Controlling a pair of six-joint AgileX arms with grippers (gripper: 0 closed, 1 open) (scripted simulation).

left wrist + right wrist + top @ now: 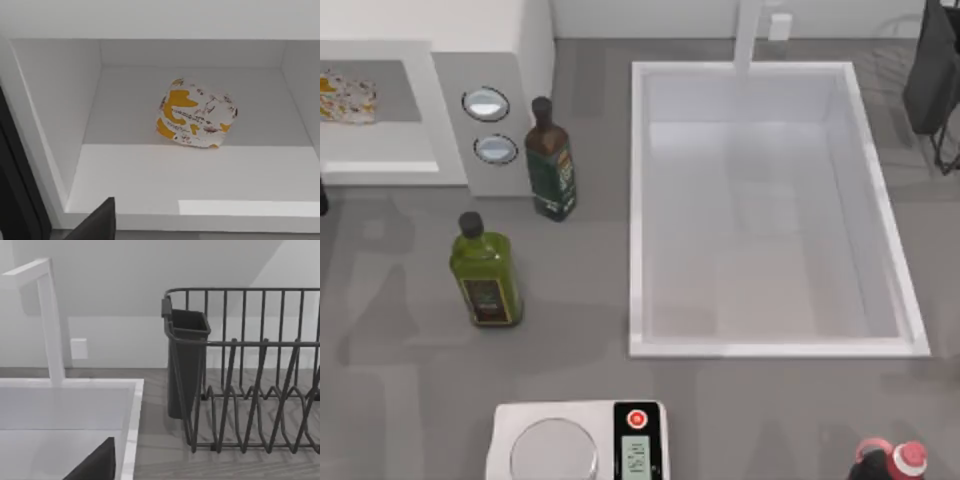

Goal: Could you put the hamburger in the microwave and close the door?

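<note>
The hamburger [196, 113], a cream lump mottled with yellow-orange, lies on the floor of the microwave's [520, 40] open cavity, towards the back; the top view also has the hamburger [345, 98] at the far left. The door is swung open, and a dark strip [15, 195] beside the cavity mouth looks like its edge. A dark part of my left gripper [97, 225] sits just outside the cavity, apart from the hamburger. A dark part of my right gripper [95, 465] shows at the bottom of the right wrist view.
Two olive oil bottles [551, 160] [485, 270] stand near the microwave's knobs [486, 103]. A large white sink [640, 200] with a tap [50, 320] takes the middle. A dark dish rack [240, 390] stands at the back right, a white scale [520, 420] and a red-capped bottle [890, 462] at the front.
</note>
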